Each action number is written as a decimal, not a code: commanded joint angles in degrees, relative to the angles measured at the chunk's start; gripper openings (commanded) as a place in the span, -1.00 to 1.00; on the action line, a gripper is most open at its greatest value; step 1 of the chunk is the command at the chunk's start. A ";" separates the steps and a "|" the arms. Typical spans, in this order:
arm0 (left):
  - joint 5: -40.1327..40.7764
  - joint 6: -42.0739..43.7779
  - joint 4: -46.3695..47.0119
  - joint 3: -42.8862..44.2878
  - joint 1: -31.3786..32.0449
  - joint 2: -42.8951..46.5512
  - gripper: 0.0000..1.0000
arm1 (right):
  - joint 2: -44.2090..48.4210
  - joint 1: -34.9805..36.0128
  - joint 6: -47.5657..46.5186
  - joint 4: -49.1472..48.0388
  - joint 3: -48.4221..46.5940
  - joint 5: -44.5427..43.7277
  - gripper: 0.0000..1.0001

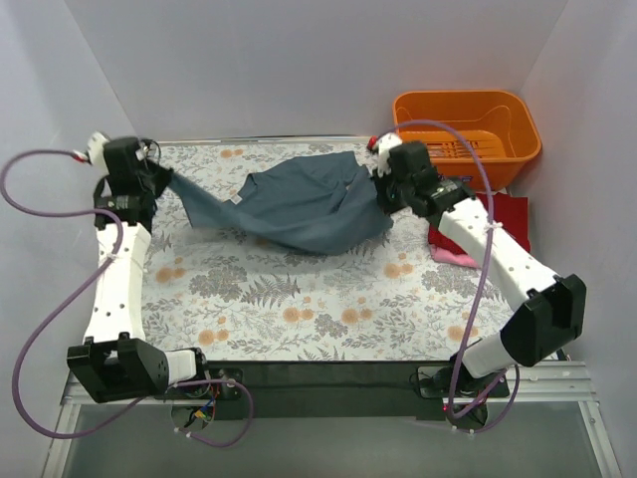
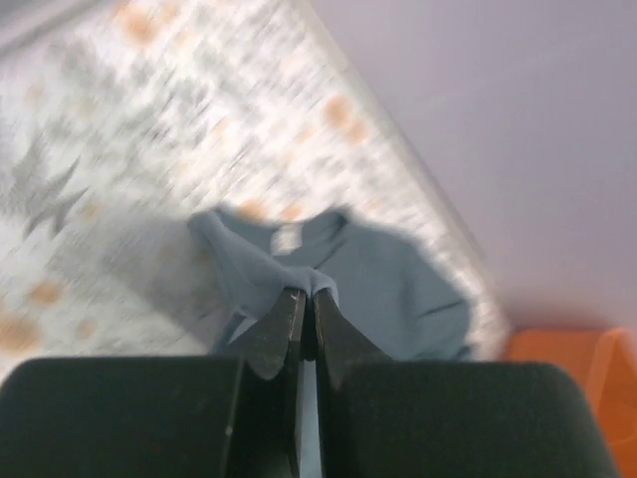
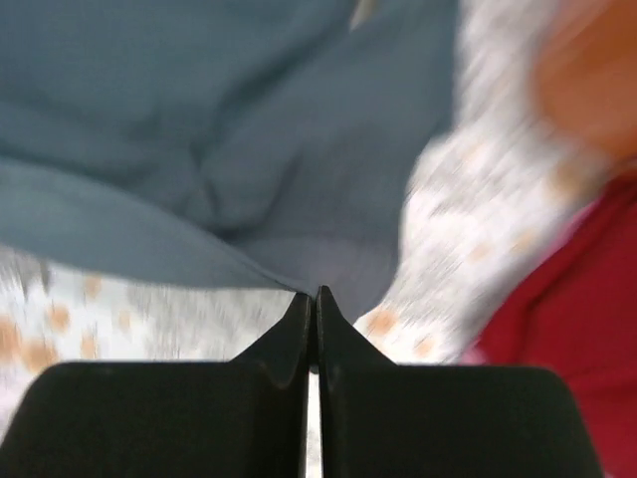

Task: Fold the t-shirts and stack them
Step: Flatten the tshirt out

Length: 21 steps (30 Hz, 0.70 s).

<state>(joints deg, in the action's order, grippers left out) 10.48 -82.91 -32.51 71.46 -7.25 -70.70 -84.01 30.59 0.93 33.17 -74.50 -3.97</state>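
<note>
Your bench [image 1: 299, 309] carries the slate blue-grey t-shirt [image 1: 309, 204] in the upper middle of the top view, bunched and slung between both arms. The dark red t-shirt [image 1: 513, 214] and pink t-shirt [image 1: 453, 256] lie at right, below the orange basket [image 1: 468, 124]. You seem to be spreading it, with no fold made yet. Your left hand [image 1: 167, 183] is clamped on its left end and your right hand [image 1: 380, 189] is pinched on its right edge. Next, draw it taut evenly and lay it flat.

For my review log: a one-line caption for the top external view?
The left gripper and right gripper each shut on an edge of the slate blue-grey t-shirt, spread between them over the table.
</note>
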 commanded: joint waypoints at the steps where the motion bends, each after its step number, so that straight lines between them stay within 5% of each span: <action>1: 1.91 -1.11 -3.87 20.00 -0.75 -2.68 -1.00 | 2.88 0.09 -6.28 -0.91 -16.78 -12.36 -0.97; 6: 2.52 -0.15 -5.02 37.50 -0.84 -3.40 -1.00 | 6.04 0.09 -11.82 -1.87 -32.35 -15.46 -0.97; 14: 6.83 8.02 1.75 45.32 -0.75 9.95 -1.00 | 23.68 0.09 -20.16 -10.40 -28.78 -6.24 -0.97; 21: 5.96 13.65 3.95 53.78 0.83 11.55 -1.00 | 29.95 0.09 -23.69 -11.72 -30.79 -0.61 -0.97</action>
<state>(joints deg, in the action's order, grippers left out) 14.68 -73.71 -30.35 122.69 -6.96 -57.60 -54.28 30.63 -19.31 25.21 -103.90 -7.29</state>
